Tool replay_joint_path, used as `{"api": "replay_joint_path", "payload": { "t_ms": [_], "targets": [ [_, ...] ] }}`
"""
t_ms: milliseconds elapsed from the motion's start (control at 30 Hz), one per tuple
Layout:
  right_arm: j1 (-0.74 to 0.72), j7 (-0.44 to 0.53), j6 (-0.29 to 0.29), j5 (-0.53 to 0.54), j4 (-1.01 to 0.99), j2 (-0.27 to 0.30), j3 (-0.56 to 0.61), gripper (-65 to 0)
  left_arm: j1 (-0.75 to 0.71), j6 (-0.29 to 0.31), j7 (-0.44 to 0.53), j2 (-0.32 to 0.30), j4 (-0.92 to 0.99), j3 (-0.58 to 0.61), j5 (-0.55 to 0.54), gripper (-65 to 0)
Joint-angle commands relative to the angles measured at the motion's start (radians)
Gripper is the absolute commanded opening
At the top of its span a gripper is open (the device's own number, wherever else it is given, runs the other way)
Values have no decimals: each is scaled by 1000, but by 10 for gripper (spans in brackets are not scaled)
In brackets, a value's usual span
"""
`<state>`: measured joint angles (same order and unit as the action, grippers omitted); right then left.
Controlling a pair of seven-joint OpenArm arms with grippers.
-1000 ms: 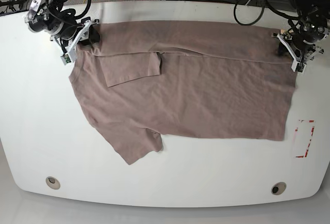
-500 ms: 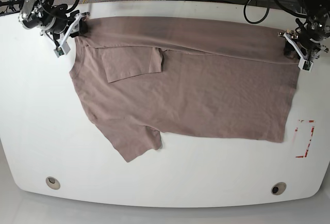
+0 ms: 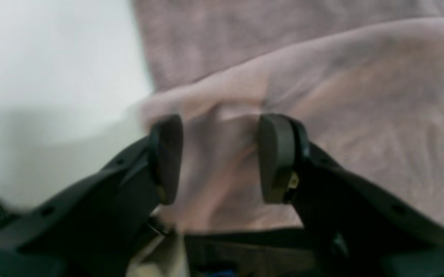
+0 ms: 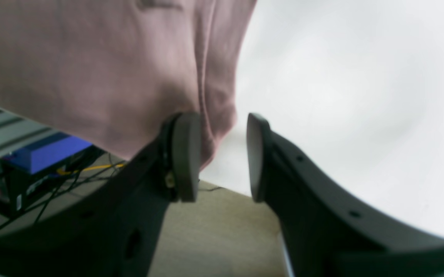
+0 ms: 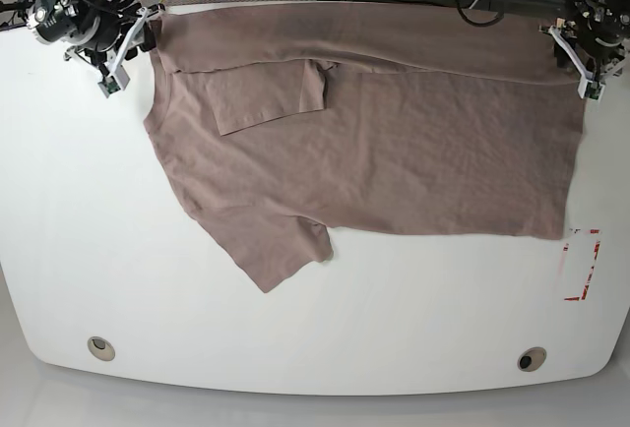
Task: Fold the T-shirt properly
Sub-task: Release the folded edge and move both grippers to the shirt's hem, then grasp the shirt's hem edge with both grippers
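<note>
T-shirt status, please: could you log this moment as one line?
T-shirt: flat, far edge folded over | left gripper: on hem corner | right gripper: at shoulder corner

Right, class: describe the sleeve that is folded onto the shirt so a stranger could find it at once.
Start at the white table and the mauve-brown T-shirt spread across it. Near its far edge, toward the base view's left, the folded sleeve lies flat on the body. The other sleeve sticks out onto bare table instead.

The T-shirt (image 5: 394, 142) is soft matt cloth (finely wrinkled); the table (image 5: 69, 211) smooth, faintly glossy white.
</note>
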<state>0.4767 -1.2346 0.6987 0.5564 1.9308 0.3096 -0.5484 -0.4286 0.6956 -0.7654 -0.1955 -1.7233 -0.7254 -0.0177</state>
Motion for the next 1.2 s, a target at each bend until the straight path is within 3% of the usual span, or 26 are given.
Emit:
{"api": "replay_joint_path", "payload": {
  "t_ms": [0, 133, 333, 633, 900, 1000, 1167],
  "targets": [
    [-11, 13, -1, 11, 45, 15, -8, -455, 10, 3, 10, 9, -79, -7, -6, -358],
    [-43, -4, -1, 11, 81, 15, -11, -407, 27, 3, -35, 15, -172, -7, -6, -357],
    [-149, -17, -1, 3, 80, 15, -14, -198, 127, 3, -119, 14, -226, -15, -58, -357],
    [-381, -17, -1, 3, -46, 15, -5, -227, 311, 3, -118, 15, -208, -10, -60, -360],
    [-616, -3, -1, 1, -307, 21, -2, -227, 497, 3, -113, 8, -19, 22, -11, -358],
    [-681, 34, -1, 0, -414, 32, 8, -227, 551, 3, -81, -14, 49, 69, 37, -358],
    [-783, 164, -1, -57, -578, 41, 139, -227, 635, 3, 53, -17, 217, 96, 91, -358]
  ]
}}
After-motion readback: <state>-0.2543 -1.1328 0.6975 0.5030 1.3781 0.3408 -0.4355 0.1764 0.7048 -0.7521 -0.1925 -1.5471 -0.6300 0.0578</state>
